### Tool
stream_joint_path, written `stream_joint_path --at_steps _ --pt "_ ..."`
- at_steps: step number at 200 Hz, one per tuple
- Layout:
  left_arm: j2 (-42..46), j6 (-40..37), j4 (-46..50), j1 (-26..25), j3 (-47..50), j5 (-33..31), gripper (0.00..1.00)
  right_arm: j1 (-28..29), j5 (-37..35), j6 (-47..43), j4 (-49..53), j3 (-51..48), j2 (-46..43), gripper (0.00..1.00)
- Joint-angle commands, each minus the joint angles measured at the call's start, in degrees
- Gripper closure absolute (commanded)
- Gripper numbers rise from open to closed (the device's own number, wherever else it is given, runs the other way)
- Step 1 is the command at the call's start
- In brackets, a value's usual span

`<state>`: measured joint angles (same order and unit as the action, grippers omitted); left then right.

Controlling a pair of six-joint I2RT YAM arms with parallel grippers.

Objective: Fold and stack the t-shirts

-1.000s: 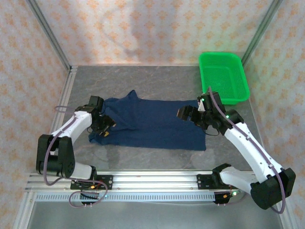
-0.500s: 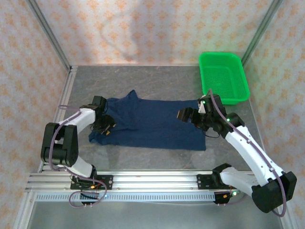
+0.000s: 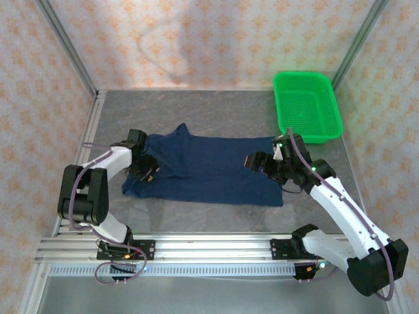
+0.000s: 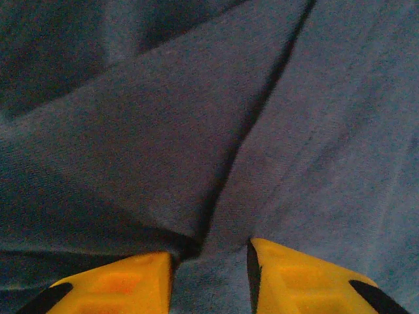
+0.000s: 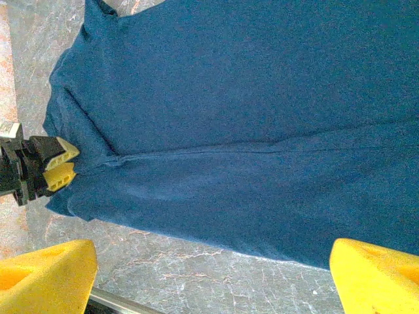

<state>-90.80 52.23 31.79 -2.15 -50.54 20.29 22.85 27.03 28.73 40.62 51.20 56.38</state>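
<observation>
Left gripper narrow astride a navy t-shirt crease, pinch uncertain | right gripper wide, empty | cloth looks soft, light, limp: best taken at hem corners

green mesh basket sits at the grey table's far right corner.

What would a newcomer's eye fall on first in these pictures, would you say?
The navy t-shirt lies spread across the middle of the grey table. The left gripper is closing on a fold at its left end, while the right gripper hangs open over its right end. The bright green basket sits at the far right corner.
</observation>
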Motion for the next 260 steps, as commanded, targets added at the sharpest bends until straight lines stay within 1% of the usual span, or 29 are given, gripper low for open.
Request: stream_joint_path --at_steps 1,23,53,80,96,135,178,195,222,260 --pt "-0.34 -0.27 0.26 -0.11 -1.63 0.33 0.67 0.27 -0.88 0.69 -0.64 -0.75 -1.18 0.08" --pt "-0.21 -0.41 0.21 -0.13 -1.42 0.27 0.70 0.27 -1.03 0.70 -0.68 -0.93 -1.36 0.08" --pt "-1.13 -0.81 0.64 -0.13 -1.27 0.71 0.77 0.30 -1.05 0.80 -0.63 -1.10 -1.44 0.08" --pt "-1.04 -1.27 1.51 -0.13 -1.70 0.87 0.93 0.27 -1.35 0.72 -0.46 -0.94 -1.87 0.08" --pt "-0.11 -1.74 2.27 -0.13 -3.01 1.55 1.00 0.31 -1.52 0.53 -0.39 -0.54 -2.06 0.08" --pt "1.86 -3.24 6.37 -0.13 -6.44 0.83 1.00 0.31 -1.89 -0.05 -0.17 0.37 -1.71 0.08" --pt "0.41 -3.07 5.38 -0.13 -8.64 2.29 1.00 0.31 -2.12 -0.04 -0.48 0.26 -1.54 0.08" --pt "-1.74 -3.48 5.31 -0.33 -11.57 2.79 1.00 0.29 -2.29 -0.23 -0.68 0.13 -1.51 0.07" --pt "-6.50 -5.09 5.95 -1.24 -18.92 3.08 1.00 0.26 -3.02 -0.26 -0.96 -0.39 -1.46 0.06" --pt "-15.56 -8.58 9.09 -3.30 -29.28 2.79 1.00 0.33 -2.83 -0.07 -2.03 -1.49 -0.58 0.06"
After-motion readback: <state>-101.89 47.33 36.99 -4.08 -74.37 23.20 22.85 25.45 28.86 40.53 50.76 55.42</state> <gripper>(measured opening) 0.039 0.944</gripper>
